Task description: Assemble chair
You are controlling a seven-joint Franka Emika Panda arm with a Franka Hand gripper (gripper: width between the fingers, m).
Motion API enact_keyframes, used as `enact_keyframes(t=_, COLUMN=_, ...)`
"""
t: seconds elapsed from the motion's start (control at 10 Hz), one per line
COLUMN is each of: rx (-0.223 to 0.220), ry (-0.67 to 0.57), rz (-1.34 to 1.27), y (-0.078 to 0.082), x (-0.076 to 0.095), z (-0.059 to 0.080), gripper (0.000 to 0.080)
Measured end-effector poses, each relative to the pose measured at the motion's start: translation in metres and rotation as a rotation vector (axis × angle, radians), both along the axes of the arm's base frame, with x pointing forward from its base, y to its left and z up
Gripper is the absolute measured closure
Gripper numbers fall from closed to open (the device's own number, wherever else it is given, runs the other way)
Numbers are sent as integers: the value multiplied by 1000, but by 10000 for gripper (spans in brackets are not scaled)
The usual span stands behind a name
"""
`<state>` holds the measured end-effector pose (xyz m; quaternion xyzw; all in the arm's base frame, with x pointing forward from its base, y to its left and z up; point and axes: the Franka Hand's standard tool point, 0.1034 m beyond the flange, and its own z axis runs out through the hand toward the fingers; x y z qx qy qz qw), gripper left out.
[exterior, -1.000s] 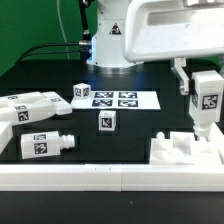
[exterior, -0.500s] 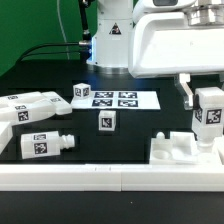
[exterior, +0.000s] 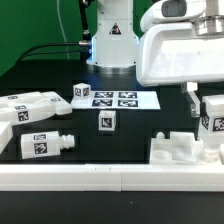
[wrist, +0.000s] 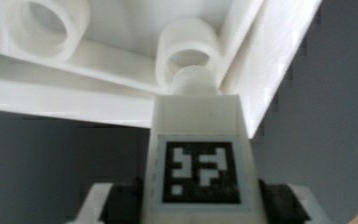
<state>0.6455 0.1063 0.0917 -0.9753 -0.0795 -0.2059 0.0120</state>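
On the exterior view's left, loose chair pieces (exterior: 30, 106) lie on the dark worktop (exterior: 140, 128). At the right, the arm reaches low, its tool (exterior: 211, 108) clamped on an upright white leg (exterior: 212, 128) over the seat block (exterior: 183, 150). The leg's tag shows a black-and-white square pattern.
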Motion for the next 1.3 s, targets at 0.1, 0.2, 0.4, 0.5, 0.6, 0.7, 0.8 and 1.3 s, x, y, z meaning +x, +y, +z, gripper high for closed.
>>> enact_keyframes(t=0.1, rx=-2, ry=4, rz=1, y=-1, x=-1, z=-3, gripper=514)
enact_keyframes(t=0.2, rx=-3, ry=7, rz=1, y=-2, x=-2, z=-5, gripper=514)
enact_keyframes(t=0.4, rx=-4, ry=10, rz=1, y=-2, x=-3, z=-10, gripper=514)
enact_keyframes(t=0.5, rx=-6, ry=18, rz=2, y=-2, x=-5, z=-15, gripper=514)
enact_keyframes(t=0.6, rx=-7, ry=22, rz=3, y=-2, x=-6, z=-18, gripper=514)
enact_keyframes(t=0.7, rx=-7, ry=19, rz=4, y=-1, x=-6, z=-18, gripper=514)
enact_keyframes(t=0.8, rx=-7, ry=19, rz=5, y=0, x=-6, z=-18, gripper=514)
enact_keyframes(t=1.3, rx=-6, ry=10, rz=9, y=3, x=-5, z=-18, gripper=514)
